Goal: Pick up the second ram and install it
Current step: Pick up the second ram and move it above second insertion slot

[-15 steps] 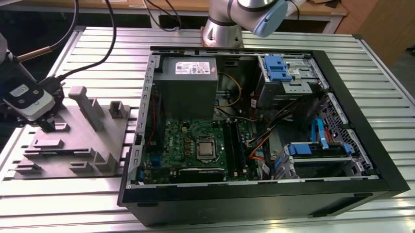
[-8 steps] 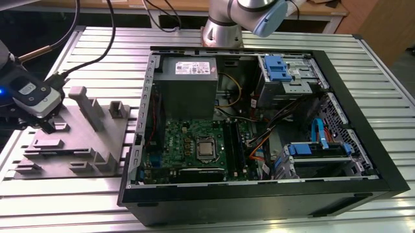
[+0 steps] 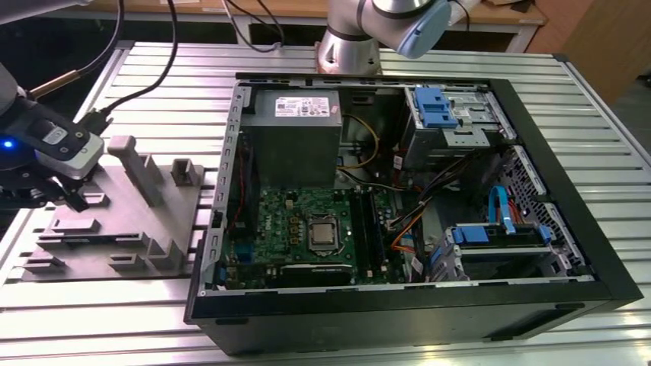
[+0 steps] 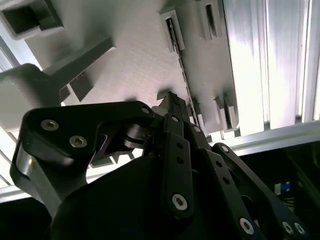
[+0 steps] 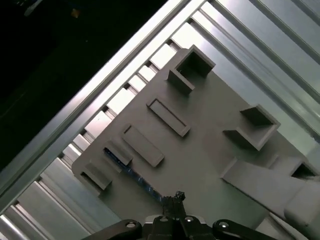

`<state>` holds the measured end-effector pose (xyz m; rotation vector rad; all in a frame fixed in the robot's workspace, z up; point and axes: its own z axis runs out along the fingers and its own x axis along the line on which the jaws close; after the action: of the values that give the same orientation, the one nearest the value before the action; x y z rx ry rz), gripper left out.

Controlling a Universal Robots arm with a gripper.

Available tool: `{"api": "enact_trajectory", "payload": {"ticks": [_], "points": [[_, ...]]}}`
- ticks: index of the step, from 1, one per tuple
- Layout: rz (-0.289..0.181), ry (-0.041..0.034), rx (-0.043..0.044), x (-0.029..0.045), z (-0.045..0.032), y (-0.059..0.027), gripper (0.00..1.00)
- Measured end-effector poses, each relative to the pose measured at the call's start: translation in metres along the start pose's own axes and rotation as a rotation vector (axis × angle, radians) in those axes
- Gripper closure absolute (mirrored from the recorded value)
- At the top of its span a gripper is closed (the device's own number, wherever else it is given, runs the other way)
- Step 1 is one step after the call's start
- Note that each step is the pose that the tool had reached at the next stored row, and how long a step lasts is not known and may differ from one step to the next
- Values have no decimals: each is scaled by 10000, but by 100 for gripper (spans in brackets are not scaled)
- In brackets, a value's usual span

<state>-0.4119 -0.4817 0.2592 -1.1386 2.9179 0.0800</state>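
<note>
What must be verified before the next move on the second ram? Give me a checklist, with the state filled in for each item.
1. The second ram sits on edge in the gray fixture: ok.
2. The gripper is near the ram's middle: ok.
3. Grip closed on the ram: no.
4. The computer case is open, motherboard exposed: ok.
5. A free place among the memory slots: cannot tell.
</note>
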Motion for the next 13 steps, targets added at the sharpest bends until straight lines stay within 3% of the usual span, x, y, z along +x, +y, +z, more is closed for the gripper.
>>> {"api": "enact_trajectory", "payload": {"ticks": [13], "points": [[-2362, 105, -63, 2, 75, -3, 90]]}}
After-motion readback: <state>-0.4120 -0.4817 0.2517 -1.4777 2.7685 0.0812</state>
